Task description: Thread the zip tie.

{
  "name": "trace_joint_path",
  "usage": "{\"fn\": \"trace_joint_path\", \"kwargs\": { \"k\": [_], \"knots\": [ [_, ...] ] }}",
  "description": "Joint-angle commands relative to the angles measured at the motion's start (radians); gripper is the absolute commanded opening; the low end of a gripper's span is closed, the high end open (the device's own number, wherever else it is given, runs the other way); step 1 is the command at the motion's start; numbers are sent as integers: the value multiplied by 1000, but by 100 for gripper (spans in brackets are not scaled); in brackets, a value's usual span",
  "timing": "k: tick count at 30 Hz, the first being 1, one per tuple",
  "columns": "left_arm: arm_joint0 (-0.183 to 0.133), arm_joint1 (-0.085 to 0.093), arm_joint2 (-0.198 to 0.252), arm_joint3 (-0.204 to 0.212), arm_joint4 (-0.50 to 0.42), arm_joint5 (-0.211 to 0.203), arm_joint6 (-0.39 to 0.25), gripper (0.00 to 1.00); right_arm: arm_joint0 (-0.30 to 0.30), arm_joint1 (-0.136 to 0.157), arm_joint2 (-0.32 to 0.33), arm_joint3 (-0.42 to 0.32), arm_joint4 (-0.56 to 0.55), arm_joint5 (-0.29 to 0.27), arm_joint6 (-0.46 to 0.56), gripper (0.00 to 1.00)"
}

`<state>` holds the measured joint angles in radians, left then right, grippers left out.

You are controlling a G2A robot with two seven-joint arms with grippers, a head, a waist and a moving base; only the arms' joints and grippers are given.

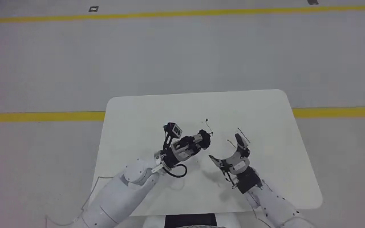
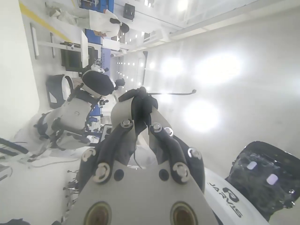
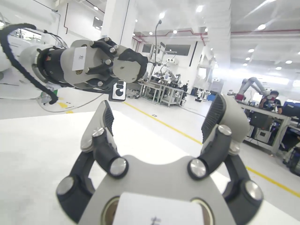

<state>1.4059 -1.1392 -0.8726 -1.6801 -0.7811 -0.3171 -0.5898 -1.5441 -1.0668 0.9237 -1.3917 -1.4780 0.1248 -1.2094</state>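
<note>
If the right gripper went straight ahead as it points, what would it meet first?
Probably the zip tie in the left gripper, nearly dead ahead; it may sit higher, leaving the way free.

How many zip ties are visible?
2: a held zip tie in the left gripper, a loose zip tie on the table by the right gripper; others may be hidden.

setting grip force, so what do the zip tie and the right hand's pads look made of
Zip tie: thin black strip, probably nylon plastic; it juts nearly straight from the shut left hand without drooping, so fairly stiff. Pads of the open right hand: matte black with fine ribs, likely rubber or soft plastic.
</note>
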Motion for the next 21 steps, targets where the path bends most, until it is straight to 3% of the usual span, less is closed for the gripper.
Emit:
{"fn": "trace_joint_path", "kwargs": {
  "k": [1, 7, 16, 21],
  "knots": [
    [3, 0, 0, 0, -6, 2, -8, 0, 23, -13, -16, 22, 3, 33, -15, 100],
    [9, -2, 0, 0, -11, 4, -22, 0, 79, -46, -49, 58, 9, 98, -27, 100],
    [11, -2, -1, 1, -11, 4, -27, 0, 76, -46, -47, 47, 5, 93, -9, 100],
    [11, -2, -1, 1, -11, 4, -27, 0, 54, -39, 6, 41, 24, 40, -12, 100]
  ]
}}
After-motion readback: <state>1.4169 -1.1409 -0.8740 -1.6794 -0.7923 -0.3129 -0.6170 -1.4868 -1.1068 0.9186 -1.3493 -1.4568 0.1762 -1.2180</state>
